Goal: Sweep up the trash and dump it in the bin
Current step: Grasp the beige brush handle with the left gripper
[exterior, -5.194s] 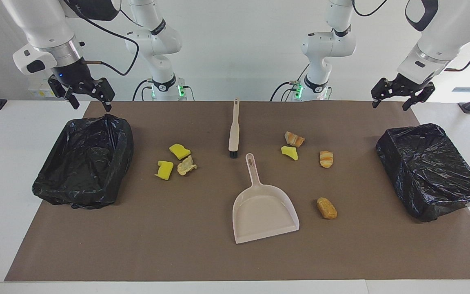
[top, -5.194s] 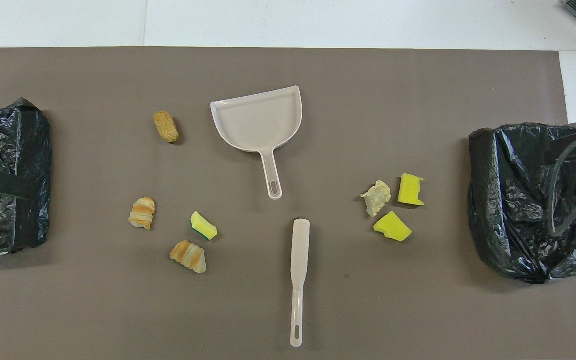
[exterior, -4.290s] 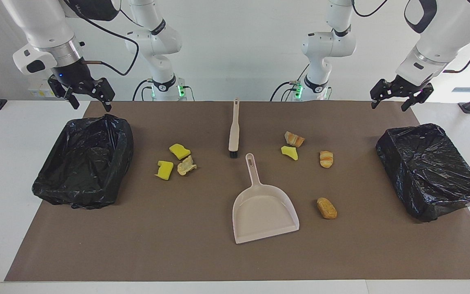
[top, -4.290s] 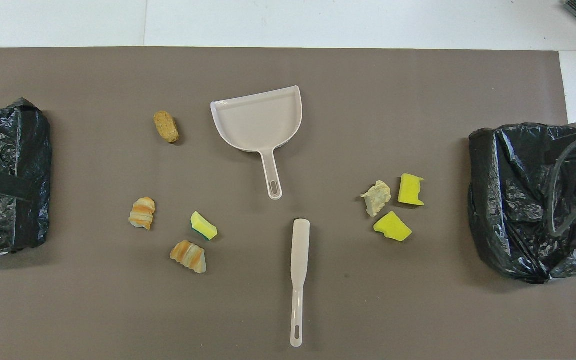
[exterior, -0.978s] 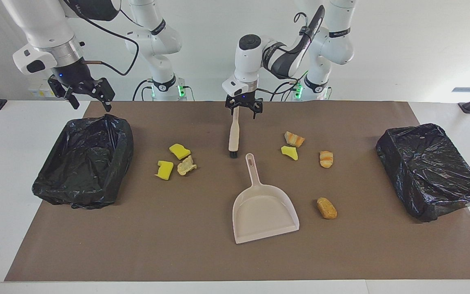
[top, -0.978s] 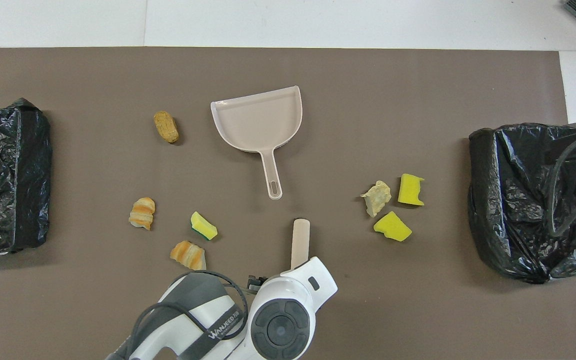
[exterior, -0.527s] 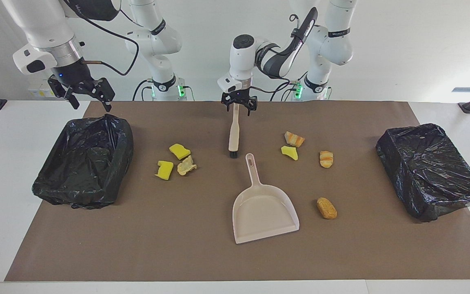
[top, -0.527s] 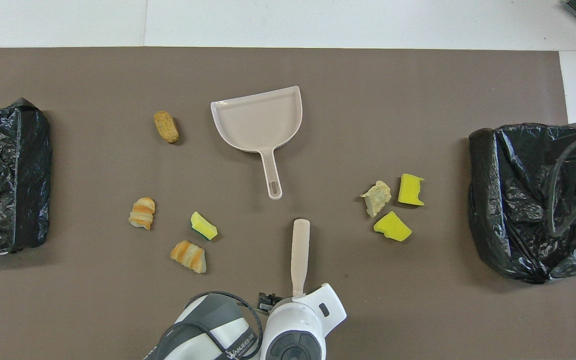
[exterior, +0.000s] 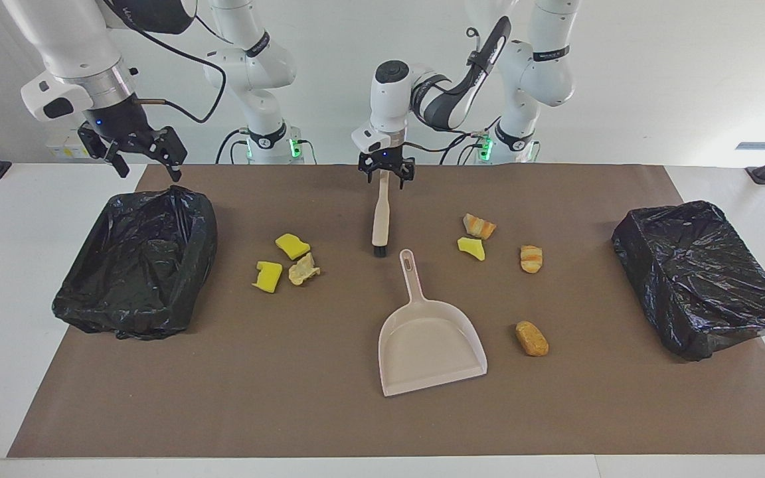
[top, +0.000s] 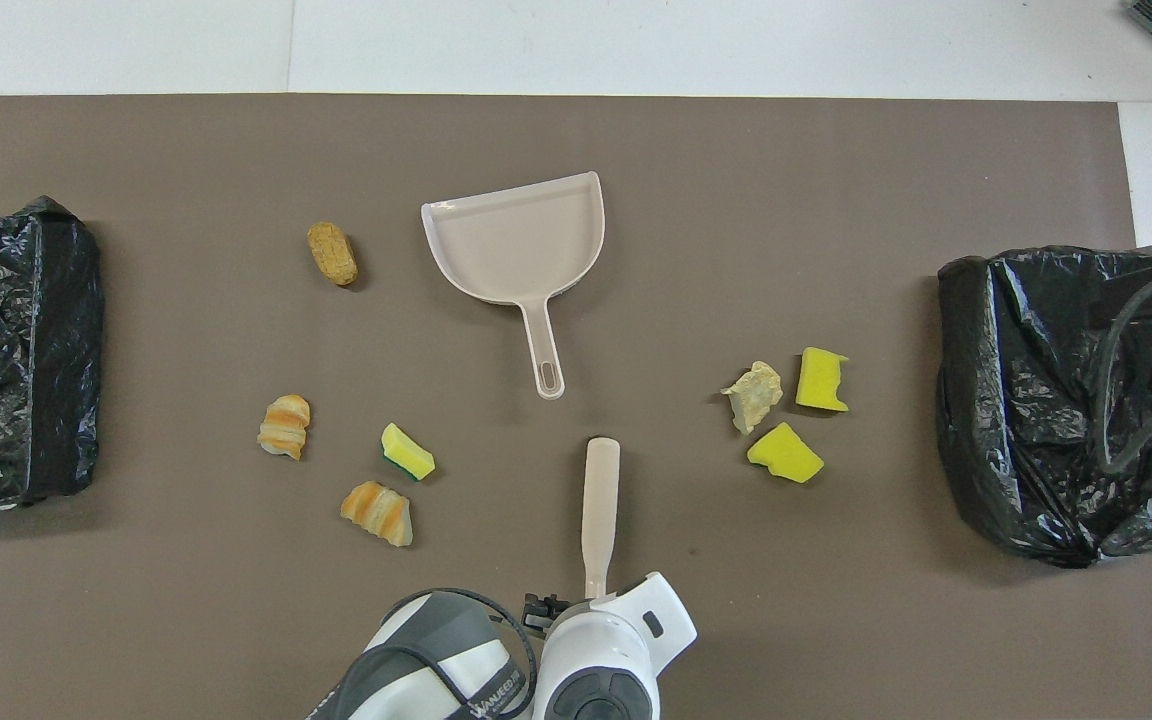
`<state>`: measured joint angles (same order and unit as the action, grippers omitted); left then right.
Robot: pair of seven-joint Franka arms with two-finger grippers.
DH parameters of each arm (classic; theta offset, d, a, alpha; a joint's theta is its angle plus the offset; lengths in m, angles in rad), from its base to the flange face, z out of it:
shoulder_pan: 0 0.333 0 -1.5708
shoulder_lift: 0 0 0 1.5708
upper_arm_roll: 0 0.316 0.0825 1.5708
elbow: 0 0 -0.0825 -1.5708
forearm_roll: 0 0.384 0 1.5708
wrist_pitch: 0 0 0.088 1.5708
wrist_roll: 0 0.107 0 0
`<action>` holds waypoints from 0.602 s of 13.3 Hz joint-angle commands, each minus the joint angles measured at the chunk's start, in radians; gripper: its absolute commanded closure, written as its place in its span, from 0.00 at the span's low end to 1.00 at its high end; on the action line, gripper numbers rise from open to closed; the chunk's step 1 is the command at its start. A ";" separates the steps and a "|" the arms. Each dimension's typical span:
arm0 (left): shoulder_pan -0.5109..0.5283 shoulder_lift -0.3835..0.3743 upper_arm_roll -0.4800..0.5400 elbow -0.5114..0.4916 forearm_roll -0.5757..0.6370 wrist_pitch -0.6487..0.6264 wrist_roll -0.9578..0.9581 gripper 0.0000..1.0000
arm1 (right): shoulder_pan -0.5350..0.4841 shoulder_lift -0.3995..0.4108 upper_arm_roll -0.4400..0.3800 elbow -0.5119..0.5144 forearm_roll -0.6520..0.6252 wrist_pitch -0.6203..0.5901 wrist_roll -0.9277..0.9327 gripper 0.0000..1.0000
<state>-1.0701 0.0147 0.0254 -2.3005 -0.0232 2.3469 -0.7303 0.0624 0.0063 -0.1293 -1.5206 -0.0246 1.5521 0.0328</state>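
Observation:
Several scraps of trash lie on the brown mat: yellow sponge chunks [exterior: 292, 245] and a tan lump [exterior: 303, 269] toward the right arm's end, and bread-like lumps [exterior: 531, 258] and another yellow chunk [exterior: 471, 248] toward the left arm's end. The beige brush [exterior: 380, 216] lies mid-table, its handle pointing at the robots. My left gripper [exterior: 386, 180] is down at the handle's end, open, with a finger on each side. In the overhead view its wrist hides that end of the brush [top: 601, 500]. My right gripper [exterior: 145, 166] hangs open over a black-bagged bin [exterior: 137, 262].
The beige dustpan [exterior: 430, 345] lies farther from the robots than the brush, its handle pointing toward the brush head. A second black-bagged bin [exterior: 701, 275] stands at the left arm's end. A brown lump [exterior: 532, 338] lies beside the dustpan.
My left arm has swung in from over the bin at its end to the brush handle, and in the last second it has shifted toward the handle's tip. The right arm waits unmoved.

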 commanded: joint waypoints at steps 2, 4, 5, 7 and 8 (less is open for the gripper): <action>-0.024 -0.007 0.016 -0.016 0.002 0.026 -0.024 0.08 | 0.000 -0.023 -0.001 -0.024 0.012 0.006 -0.002 0.00; -0.024 -0.007 0.016 -0.016 0.002 0.023 -0.024 0.20 | 0.000 -0.023 -0.001 -0.024 0.012 0.008 -0.002 0.00; -0.022 -0.007 0.016 -0.016 0.002 0.022 -0.024 0.28 | 0.000 -0.023 -0.001 -0.024 0.012 0.006 -0.002 0.00; -0.022 -0.006 0.016 -0.014 0.002 0.020 -0.024 0.43 | 0.000 -0.023 -0.001 -0.024 0.012 0.006 -0.002 0.00; -0.022 -0.007 0.016 -0.014 0.002 0.019 -0.024 0.50 | 0.000 -0.023 -0.001 -0.024 0.012 0.006 -0.002 0.00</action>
<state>-1.0701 0.0150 0.0257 -2.3005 -0.0232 2.3507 -0.7386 0.0624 0.0063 -0.1293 -1.5206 -0.0246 1.5521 0.0328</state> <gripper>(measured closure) 0.308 0.000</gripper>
